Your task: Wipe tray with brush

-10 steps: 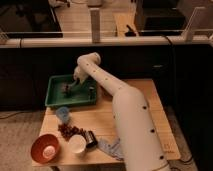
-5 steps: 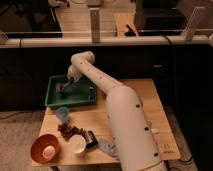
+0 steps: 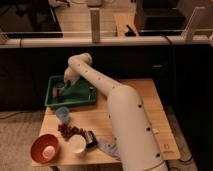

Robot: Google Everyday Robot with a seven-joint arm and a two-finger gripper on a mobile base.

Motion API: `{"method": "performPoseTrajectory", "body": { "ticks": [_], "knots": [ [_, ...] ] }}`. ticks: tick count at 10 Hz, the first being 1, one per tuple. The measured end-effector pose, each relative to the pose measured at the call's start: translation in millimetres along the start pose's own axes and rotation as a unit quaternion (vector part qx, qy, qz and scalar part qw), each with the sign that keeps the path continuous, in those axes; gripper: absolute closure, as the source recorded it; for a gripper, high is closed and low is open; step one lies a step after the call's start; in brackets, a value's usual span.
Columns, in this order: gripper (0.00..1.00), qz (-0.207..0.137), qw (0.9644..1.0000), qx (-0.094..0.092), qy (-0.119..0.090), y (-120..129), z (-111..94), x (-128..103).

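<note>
Wiping seems underway: end effector sits low inside the tray, left of centre frame, by the dark brush; it is closed, possibly on something thin. Next, sweep across the tray floor.

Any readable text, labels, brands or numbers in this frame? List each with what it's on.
No legible text anywhere.
Small dark mark on the table, near its front right corner: too blurred to read.
Dark dots along the white arm: no characters visible.
The gripper, low over the left end of the tray: no label visible on either.
</note>
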Motion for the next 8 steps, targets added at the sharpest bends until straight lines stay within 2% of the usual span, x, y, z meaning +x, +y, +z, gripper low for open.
{"method": "performPoseTrajectory", "body": {
  "ticks": [1,4,8],
  "knots": [
    [1.0,0.002,1.0,-0.004,-0.001,3.4,0.6,-6.3],
    [1.0,0.028,0.9994,-0.018,0.001,40.5,-4.8,-5.3],
    [1.0,0.071,0.9968,-0.032,0.02,77.5,-16.3,-7.8]
  ]
}}
